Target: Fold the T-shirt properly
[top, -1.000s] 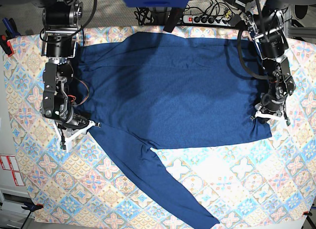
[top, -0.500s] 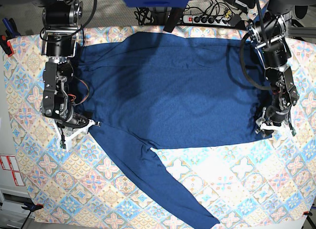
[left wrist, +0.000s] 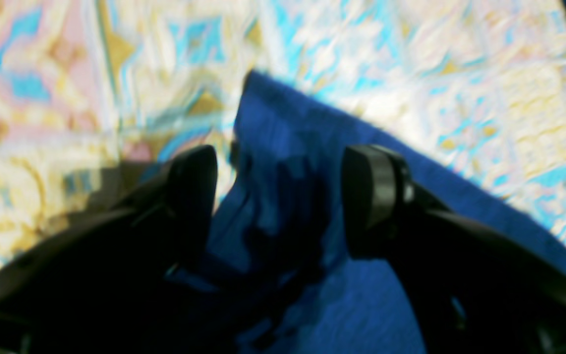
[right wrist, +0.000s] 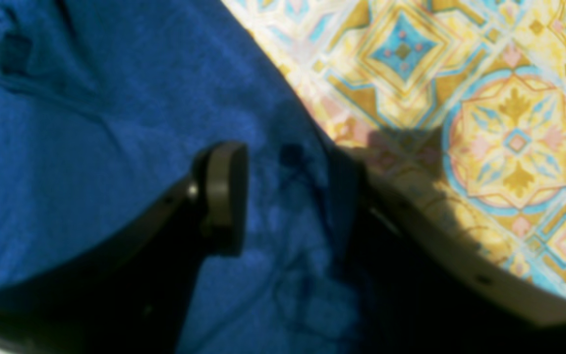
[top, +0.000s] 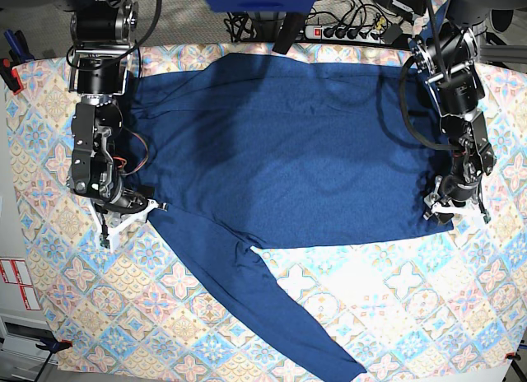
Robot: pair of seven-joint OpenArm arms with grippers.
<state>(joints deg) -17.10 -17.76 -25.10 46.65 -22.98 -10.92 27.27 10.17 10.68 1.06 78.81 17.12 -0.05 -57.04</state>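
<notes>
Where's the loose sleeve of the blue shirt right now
In the base view, the T-shirt's loose sleeve runs diagonally from the shirt's lower left down to the bottom edge of the tablecloth, right of centre, away from both arms.

A pastel tile-patterned tablecloth [top: 395, 316] covered the worktop [top: 16, 151]. At twelve o'clock, beyond its far edge, a black power strip [top: 346, 32] lay among tangled cables [top: 247, 24] on a grey floor [top: 181, 20]. At eight o'clock, red-and-white labels [top: 16, 283] sat beside the cloth. Bright light fell from above.
</notes>
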